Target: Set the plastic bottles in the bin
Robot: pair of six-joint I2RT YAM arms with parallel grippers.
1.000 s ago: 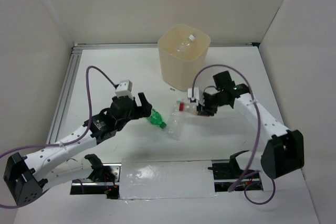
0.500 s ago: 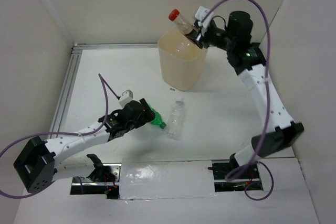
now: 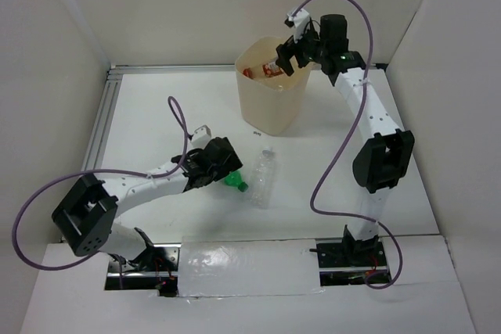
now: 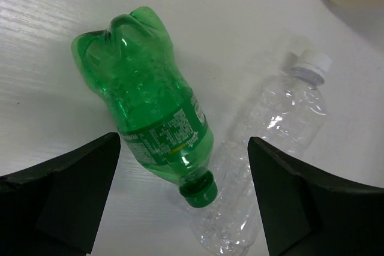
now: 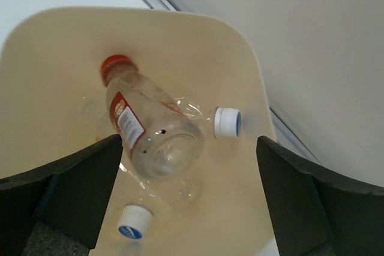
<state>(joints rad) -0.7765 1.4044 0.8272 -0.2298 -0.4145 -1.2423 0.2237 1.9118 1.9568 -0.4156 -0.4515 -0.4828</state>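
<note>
Lying in bin (image 5: 150, 11) now, red-capped bottle (image 5: 153, 136), right hand (image 5: 189, 142) newly spread, left hand (image 4: 183, 139) wide

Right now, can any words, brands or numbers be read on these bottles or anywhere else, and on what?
Nothing can be read.
Green plastic bottle, label band: fine print, too blurred.
Clear plastic bottle with red label, inside the translucent beige bin: white print, too blurred.
Small dark mark beside the bin: too small.

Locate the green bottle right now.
In the top view the green bottle lies on the table left of centre, just past the open left gripper, with the clear bottle lying close on its right.
</note>
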